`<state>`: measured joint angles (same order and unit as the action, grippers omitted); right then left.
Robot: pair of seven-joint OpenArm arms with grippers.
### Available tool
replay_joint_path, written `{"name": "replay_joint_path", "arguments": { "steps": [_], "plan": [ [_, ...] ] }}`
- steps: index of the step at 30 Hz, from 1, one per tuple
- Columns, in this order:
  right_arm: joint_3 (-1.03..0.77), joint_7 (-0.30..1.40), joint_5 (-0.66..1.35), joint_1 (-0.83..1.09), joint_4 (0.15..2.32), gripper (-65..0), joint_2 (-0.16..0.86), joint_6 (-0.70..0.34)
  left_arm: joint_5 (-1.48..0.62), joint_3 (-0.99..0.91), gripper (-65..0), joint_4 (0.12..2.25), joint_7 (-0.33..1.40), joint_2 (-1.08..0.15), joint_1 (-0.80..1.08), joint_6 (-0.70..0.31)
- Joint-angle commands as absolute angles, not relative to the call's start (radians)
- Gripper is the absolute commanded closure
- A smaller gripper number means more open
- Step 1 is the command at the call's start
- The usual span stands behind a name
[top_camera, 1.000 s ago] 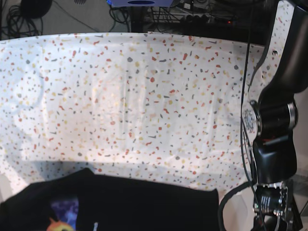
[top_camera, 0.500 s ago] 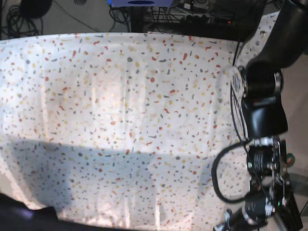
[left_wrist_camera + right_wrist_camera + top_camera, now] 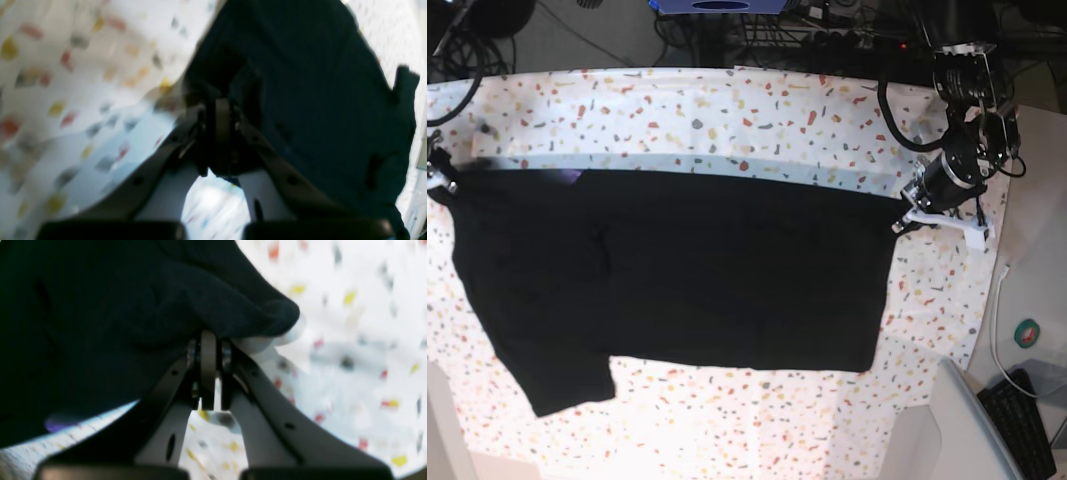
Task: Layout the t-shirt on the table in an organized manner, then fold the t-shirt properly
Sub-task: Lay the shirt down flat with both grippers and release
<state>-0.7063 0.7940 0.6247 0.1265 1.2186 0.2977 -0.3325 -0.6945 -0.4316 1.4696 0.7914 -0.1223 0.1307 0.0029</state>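
T-shirt (image 3: 687,270) stretched mid-frame above surface (image 3: 727,110); left claw (image 3: 905,215) and right claw (image 3: 441,183) each clenched on its upper corners.

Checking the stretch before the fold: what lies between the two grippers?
In the base view, only the t-shirt spans from the right gripper to the left gripper, over the table.

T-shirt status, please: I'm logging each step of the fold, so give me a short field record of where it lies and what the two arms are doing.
garment: t-shirt, black, spread wide across the table
print: only a small purple bit visible in the base view
top edge: stretched straight between both grippers
left gripper: shut on one top corner
right gripper: shut on the opposite top corner
sleeve: one hangs at the lower corner on the right gripper's side
fold: not yet begun
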Motion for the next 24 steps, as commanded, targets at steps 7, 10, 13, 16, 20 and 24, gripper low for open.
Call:
{"name": "replay_joint_path", "arguments": {
  "steps": [7, 10, 13, 16, 20, 24],
  "plan": [
    [-0.714, 0.756, 0.633, 0.26, 1.241, 0.0, 0.295, -0.384, -0.697, -0.516, 0.0, 1.526, 0.765, -0.139, 0.231, -0.002],
    [-0.714, 0.756, 0.63, 0.286, 1.265, 0.0, 0.278, -0.397, -0.697, -0.516, 0.0, 1.535, 0.765, -0.16, 0.255, -0.002],
    [-0.714, 0.756, 0.627, 0.305, 1.285, 0.0, 0.259, -0.397, -0.697, -0.518, 0.0, 1.534, 0.768, -0.183, 0.28, -0.002],
    [-0.714, 0.756, 0.627, 0.306, 1.288, 0.0, 0.259, -0.389, -0.697, -0.519, 0.0, 1.534, 0.771, -0.194, 0.292, -0.002],
    [-0.714, 0.762, 0.627, 0.321, 1.288, 0.0, 0.255, -0.389, -0.697, -0.522, 0.0, 1.537, 0.771, -0.194, 0.326, -0.002],
    [-0.714, 0.762, 0.628, 0.341, 1.288, 0.0, 0.252, -0.389, -0.697, -0.522, 0.0, 1.535, 0.774, -0.194, 0.328, -0.001]
  ]
}}
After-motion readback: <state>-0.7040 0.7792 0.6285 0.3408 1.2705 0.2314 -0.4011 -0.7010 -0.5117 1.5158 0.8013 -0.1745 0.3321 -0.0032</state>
